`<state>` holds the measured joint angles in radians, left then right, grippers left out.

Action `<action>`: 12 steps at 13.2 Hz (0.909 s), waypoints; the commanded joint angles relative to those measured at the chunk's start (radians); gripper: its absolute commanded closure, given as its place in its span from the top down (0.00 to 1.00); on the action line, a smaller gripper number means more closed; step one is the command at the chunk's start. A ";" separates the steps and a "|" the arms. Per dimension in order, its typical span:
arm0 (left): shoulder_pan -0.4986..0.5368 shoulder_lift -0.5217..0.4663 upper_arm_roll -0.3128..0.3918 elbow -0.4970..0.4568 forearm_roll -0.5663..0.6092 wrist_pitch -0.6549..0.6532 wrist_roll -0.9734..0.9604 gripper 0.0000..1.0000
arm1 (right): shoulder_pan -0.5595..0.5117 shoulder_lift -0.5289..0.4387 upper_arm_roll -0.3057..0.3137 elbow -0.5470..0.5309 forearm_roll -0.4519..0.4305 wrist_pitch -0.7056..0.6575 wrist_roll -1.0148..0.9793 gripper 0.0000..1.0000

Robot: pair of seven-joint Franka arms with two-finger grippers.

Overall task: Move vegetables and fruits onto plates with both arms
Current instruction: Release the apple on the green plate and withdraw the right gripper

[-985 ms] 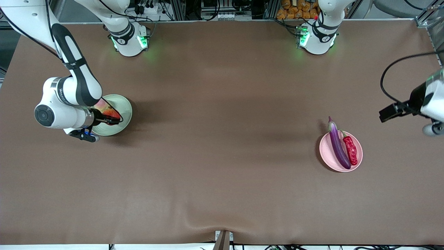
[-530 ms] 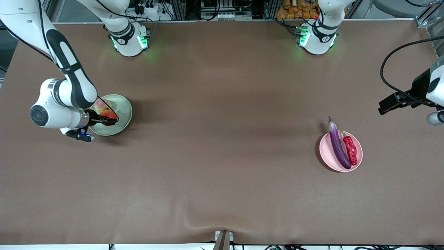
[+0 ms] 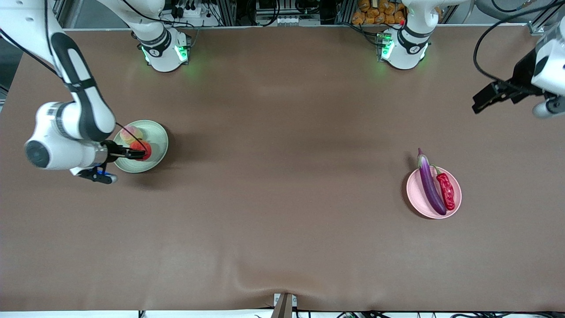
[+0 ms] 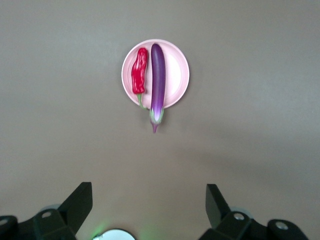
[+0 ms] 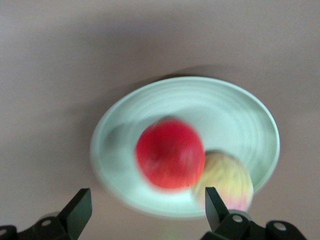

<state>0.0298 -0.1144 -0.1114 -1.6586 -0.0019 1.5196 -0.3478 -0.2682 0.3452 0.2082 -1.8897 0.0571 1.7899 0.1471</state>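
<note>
The pale green plate holds the red pomegranate and the peach. My right gripper is open and empty, up over the plate's rim by the pomegranate. The right wrist view shows the green plate, pomegranate and peach below the open right gripper. The pink plate holds the purple eggplant and red chili. My left gripper is open and empty, high over bare table at the left arm's end. The left wrist view shows the pink plate, eggplant and chili well below the left gripper.
Both arm bases with green lights stand at the table's edge farthest from the front camera. The brown cloth has a wrinkle at the edge nearest the camera. A black cable loops by the left wrist.
My right gripper has risen slightly and opened a little wider, still by the pomegranate. My left gripper has moved toward the bases' edge of the table.
</note>
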 commanded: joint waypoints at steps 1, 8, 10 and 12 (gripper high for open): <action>-0.057 -0.122 0.061 -0.136 -0.023 0.036 0.023 1.00 | 0.052 0.006 0.000 0.297 0.059 -0.263 0.002 1.00; -0.105 -0.113 0.061 -0.057 -0.007 -0.036 0.166 1.00 | 0.174 -0.005 -0.013 0.725 0.023 -0.508 -0.003 1.00; -0.106 -0.088 0.061 -0.021 0.028 -0.056 0.197 1.00 | 0.266 -0.072 -0.021 0.729 -0.054 -0.605 0.026 1.00; -0.093 -0.088 0.053 -0.027 0.028 -0.071 0.201 1.00 | 0.265 -0.133 -0.030 0.724 -0.071 -0.598 0.066 1.00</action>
<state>-0.0685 -0.2236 -0.0542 -1.7198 0.0065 1.4863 -0.1691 -0.0227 0.2836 0.2039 -1.1602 0.0114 1.2046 0.1840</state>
